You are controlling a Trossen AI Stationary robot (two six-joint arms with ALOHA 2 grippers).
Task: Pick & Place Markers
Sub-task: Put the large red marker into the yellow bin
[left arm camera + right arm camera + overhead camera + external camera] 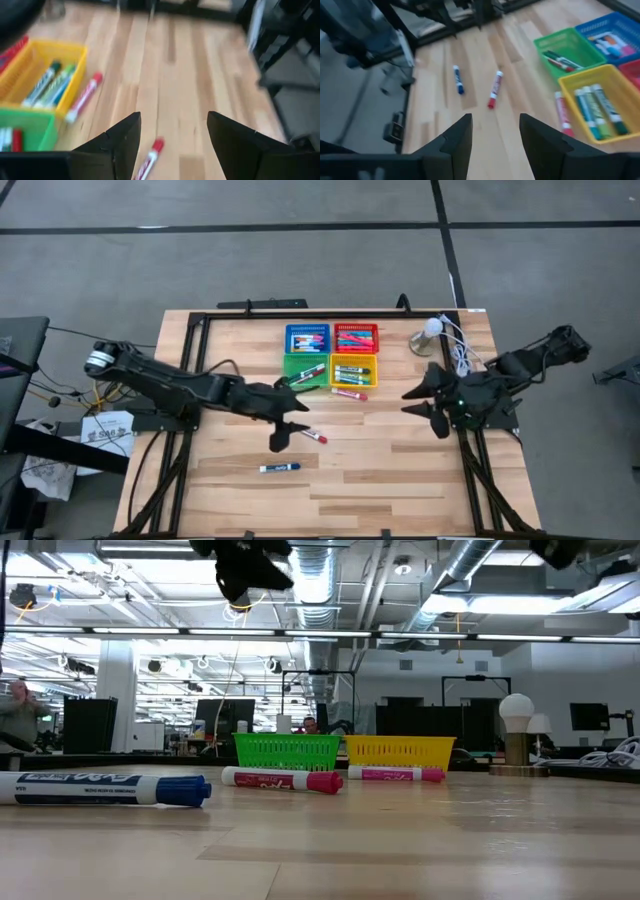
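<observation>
While most of the markers already lie inside the four baskets, three are loose on the table (400,470). Taking the yellow basket (356,370) as the landmark: a pink-capped marker (349,393) lies on the wood just beside its near wall, parallel to it. A red-capped marker (313,436) lies farther toward the near edge and to the left arm's side, and a blue-capped marker (280,468) lies beyond that, well apart from the basket. In the low view the blue-capped one is nearest the camera, the red-capped one lies in front of the green basket (305,370), and the pink-capped one in front of the yellow basket.

The green basket touches the yellow one on the left arm's side and holds a few markers; the blue basket (307,338) and red basket (356,337) sit behind these two, both with several markers. The yellow basket holds green-capped and dark-capped markers.

The left gripper (291,414) hangs above the table near the green basket's front corner, fingers apart and holding nothing, with the red-capped marker just below it. The right gripper (418,402) hovers on the other side of the yellow basket, well apart from it, fingers apart and empty. A white lamp (430,332) stands behind it, near the far edge.
</observation>
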